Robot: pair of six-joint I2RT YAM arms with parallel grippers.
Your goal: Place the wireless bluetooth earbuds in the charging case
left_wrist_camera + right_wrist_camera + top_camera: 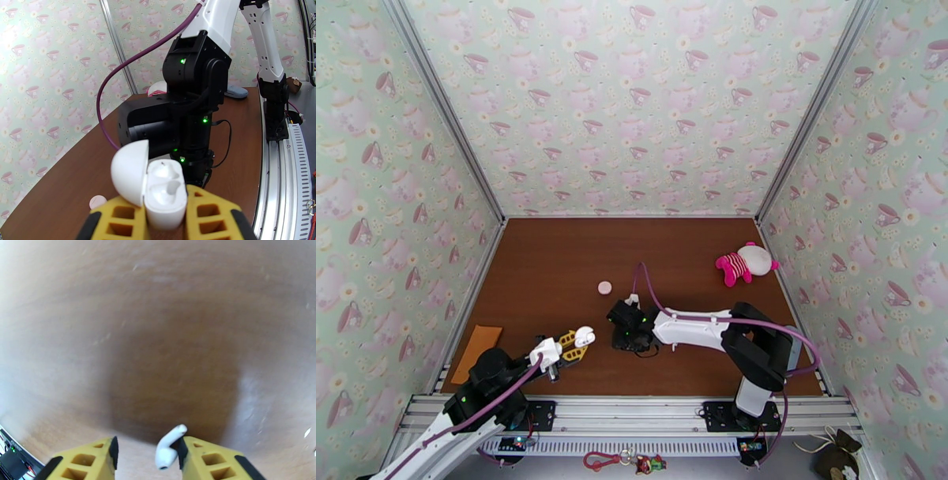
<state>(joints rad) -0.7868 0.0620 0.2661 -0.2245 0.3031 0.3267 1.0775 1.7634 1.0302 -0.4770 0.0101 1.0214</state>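
Observation:
My left gripper (577,344) is shut on the white charging case (166,199), holding it above the table's near left with the lid (130,171) swung open. In the left wrist view two moulded hollows show inside the case; I cannot tell whether an earbud sits in either. My right gripper (148,449) points straight down at the brown table, open. One small white earbud (169,445) lies between its yellow fingers, leaning against the right finger's pad (181,449), with a wide gap to the left finger. The right arm's black wrist (630,324) stands just right of the case.
A small pink round disc (604,287) lies on the table beyond the grippers. At the far right lies a pink and white plush toy (745,264). An orange flat piece (478,351) lies by the left wall. Patterned walls close in the table (553,260) on three sides.

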